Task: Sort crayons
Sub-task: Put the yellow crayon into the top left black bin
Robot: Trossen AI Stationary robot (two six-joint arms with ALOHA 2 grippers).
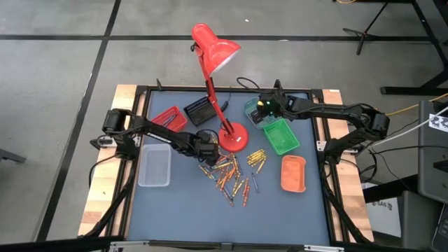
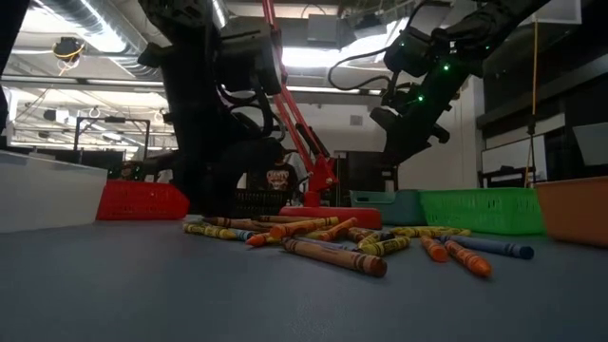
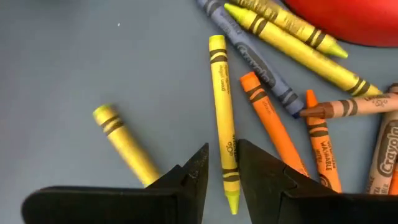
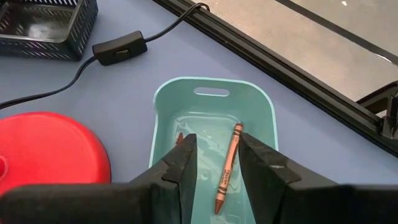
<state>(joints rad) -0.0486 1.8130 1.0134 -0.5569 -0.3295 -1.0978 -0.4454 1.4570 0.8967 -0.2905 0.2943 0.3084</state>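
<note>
Several crayons (image 1: 234,175) lie scattered on the blue-grey table in front of the red lamp's base (image 1: 233,138). My left gripper (image 1: 207,155) is down at the pile's left edge, pointing steeply down. In the left wrist view it (image 3: 224,171) is open, with one finger on each side of a yellow-green crayon (image 3: 221,106) that lies flat on the table. My right gripper (image 4: 217,149) hangs open above the teal tray (image 4: 214,99). A brown crayon (image 4: 229,163) lies on that tray's floor, seen between the fingers.
A clear tray (image 1: 155,166) sits at the left, and a red tray (image 1: 170,117) and a black mesh tray (image 1: 201,110) at the back left. A green tray (image 1: 281,135) and an orange tray (image 1: 293,173) sit at the right. The lamp's cord and switch (image 4: 118,46) lie near the teal tray.
</note>
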